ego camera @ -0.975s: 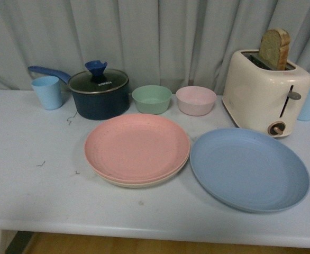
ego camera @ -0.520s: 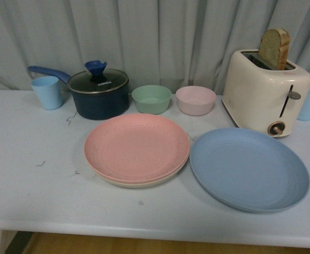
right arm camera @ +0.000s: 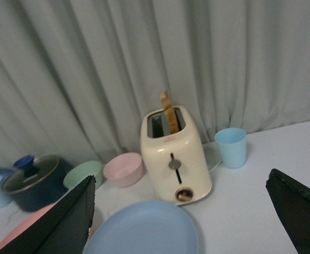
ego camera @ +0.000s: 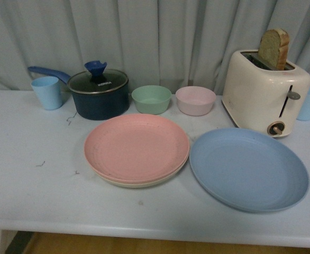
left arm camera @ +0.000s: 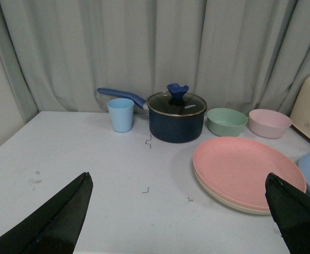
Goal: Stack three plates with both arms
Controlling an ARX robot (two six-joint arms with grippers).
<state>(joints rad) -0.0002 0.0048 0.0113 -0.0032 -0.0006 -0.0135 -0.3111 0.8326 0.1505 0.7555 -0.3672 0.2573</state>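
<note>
The pink plate [ego camera: 136, 146] lies on top of the cream plate [ego camera: 139, 183] at the middle of the table; only the cream rim shows under it. The blue plate [ego camera: 248, 168] lies flat to their right, its edge nearly touching theirs. Neither arm shows in the front view. My left gripper [left arm camera: 179, 211] is open above the table, short of the pink plate [left arm camera: 245, 168] and to its left. My right gripper [right arm camera: 189, 211] is open and raised, with the blue plate [right arm camera: 144, 233] below and ahead of it. Nothing is between either pair of fingers.
Behind the plates stand a dark lidded pot [ego camera: 99, 92] with a blue handle, a green bowl [ego camera: 152, 99] and a pink bowl [ego camera: 195, 100]. A cream toaster [ego camera: 266, 91] with a bread slice stands right beside the blue plate. Blue cups [ego camera: 47, 92] stand at both far sides.
</note>
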